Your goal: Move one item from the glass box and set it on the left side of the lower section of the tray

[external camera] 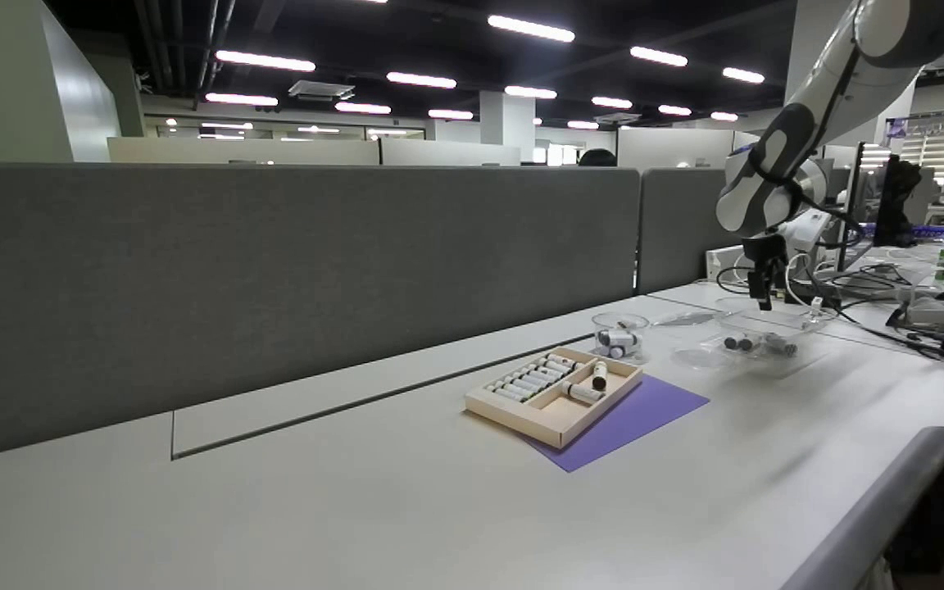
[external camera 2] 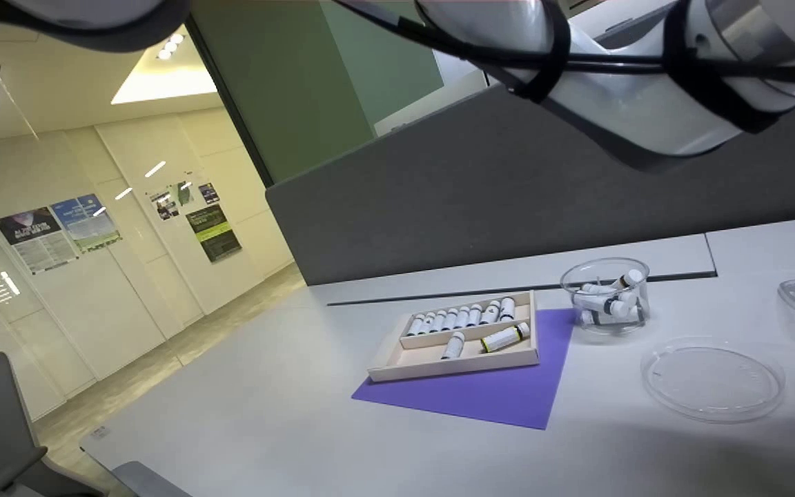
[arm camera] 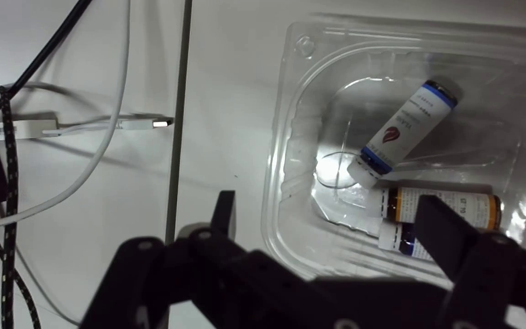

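The clear see-through box (arm camera: 277, 151) lies below my gripper in the wrist view; it also shows in an exterior view (external camera: 775, 322). It holds a white-labelled bottle with blue bands (arm camera: 409, 128), an orange-banded bottle (arm camera: 450, 208) and a blue bottle (arm camera: 402, 238) partly hidden by a finger. My gripper (arm camera: 327, 210) is open and empty, one finger outside the box's edge, the other above the bottles. In an exterior view the gripper (external camera: 760, 301) hangs above the box. The beige tray (external camera 2: 453, 371) has a row of several bottles in one section and two bottles in the other.
A round clear jar (external camera 2: 604, 304) with several bottles stands beside the tray. A clear round lid (external camera 2: 713, 379) lies near it. A purple sheet (external camera 2: 508, 400) lies under the tray. Cables (arm camera: 85, 173) lie beside the box. A grey partition (external camera: 316, 262) runs behind the table.
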Controlling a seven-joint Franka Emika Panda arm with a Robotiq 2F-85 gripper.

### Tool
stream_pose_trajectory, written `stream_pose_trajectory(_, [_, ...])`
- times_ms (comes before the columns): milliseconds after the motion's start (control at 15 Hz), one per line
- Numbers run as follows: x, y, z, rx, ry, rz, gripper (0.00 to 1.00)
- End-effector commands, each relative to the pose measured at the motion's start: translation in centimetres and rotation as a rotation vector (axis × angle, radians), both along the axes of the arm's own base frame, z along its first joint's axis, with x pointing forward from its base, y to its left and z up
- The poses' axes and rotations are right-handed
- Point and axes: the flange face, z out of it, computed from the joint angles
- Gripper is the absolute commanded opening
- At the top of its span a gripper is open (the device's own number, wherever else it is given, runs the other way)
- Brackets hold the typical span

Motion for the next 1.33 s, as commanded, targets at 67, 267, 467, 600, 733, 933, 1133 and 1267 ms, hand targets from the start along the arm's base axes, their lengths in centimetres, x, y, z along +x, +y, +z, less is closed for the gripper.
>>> stream_pose_trajectory(67, [-0.4, -0.2, -2.3, 0.027, -0.036, -0.009, 1.00])
stream_pose_trajectory(267, [-0.6, 0.2, -3.7, 0.034, -0.013, 0.008, 1.00])
stream_pose_trajectory(467, [-1.0, 0.4, -4.9, 0.052, 0.005, 0.009, 1.00])
stream_pose_trajectory(600, [-1.4, 0.5, -5.6, 0.070, 0.023, 0.024, 1.00])
stream_pose_trajectory(733, [-1.8, 0.5, -6.3, 0.082, 0.038, 0.029, 1.00])
stream_pose_trajectory(933, [-2.4, 0.3, -7.4, 0.104, 0.053, 0.031, 1.00])
stream_pose_trajectory(1133, [-2.8, 0.1, -8.3, 0.125, 0.033, 0.032, 1.00])
stream_pose_trajectory(1267, [-2.9, -0.1, -8.4, 0.153, -0.006, 0.021, 1.00])
